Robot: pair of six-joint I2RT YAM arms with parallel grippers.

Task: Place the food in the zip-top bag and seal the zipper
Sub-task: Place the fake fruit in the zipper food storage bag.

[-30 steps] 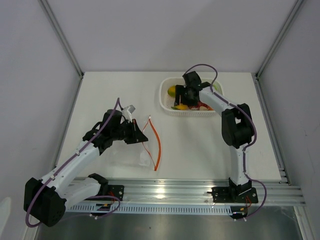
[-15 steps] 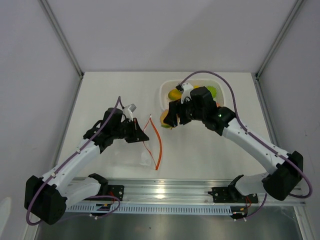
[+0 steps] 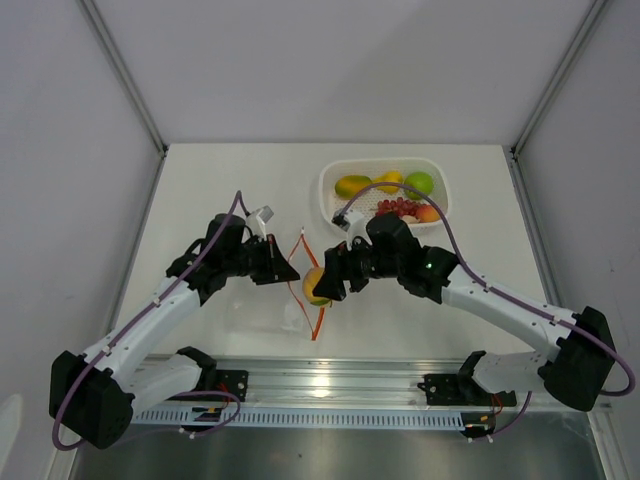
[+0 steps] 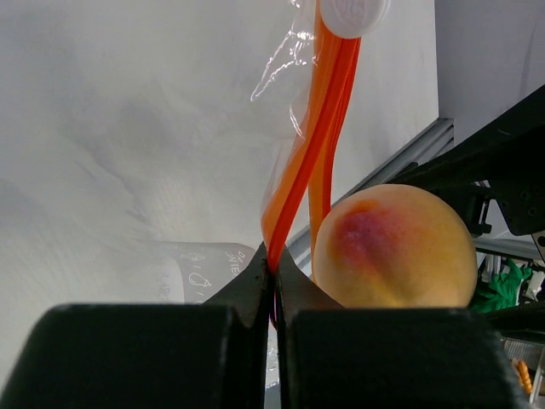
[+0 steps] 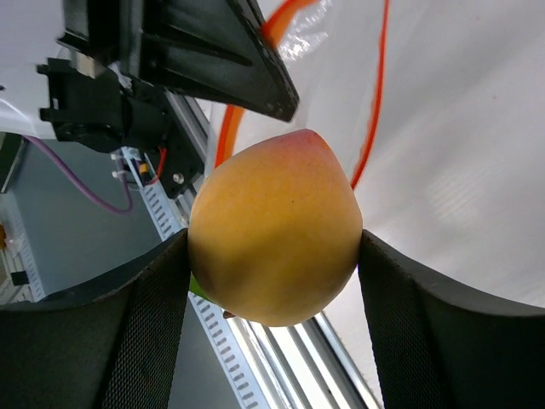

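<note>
Loading step: the right gripper [image 3: 325, 283], jaws wide around 1 orange-yellow toy peach [image 5: 274, 228], holds it at the clear crinkly zip-top bag [image 3: 290, 316] mouth. The left gripper [image 4: 274, 271] pinches the red-orange zipper strip [image 4: 313, 128] tightly. Next, the peach likely needs lowering between the strips.

Peach [image 3: 318, 284] in R gripper [image 3: 323, 288] sits just right of bag [image 3: 290, 317] mouth, pinched by L gripper [image 3: 287, 275]; basket [image 3: 325, 206] w/ other fruit [image 3: 352, 186] behind-right.

From above, the clear zip-top bag [image 3: 290, 318] is almost lost against the white desk [image 3: 220, 180]. The right claw [image 3: 322, 284] hides part of the peach [image 3: 313, 291]. The left wrist view's top edge cuts the zipper [image 4: 302, 162].
</note>
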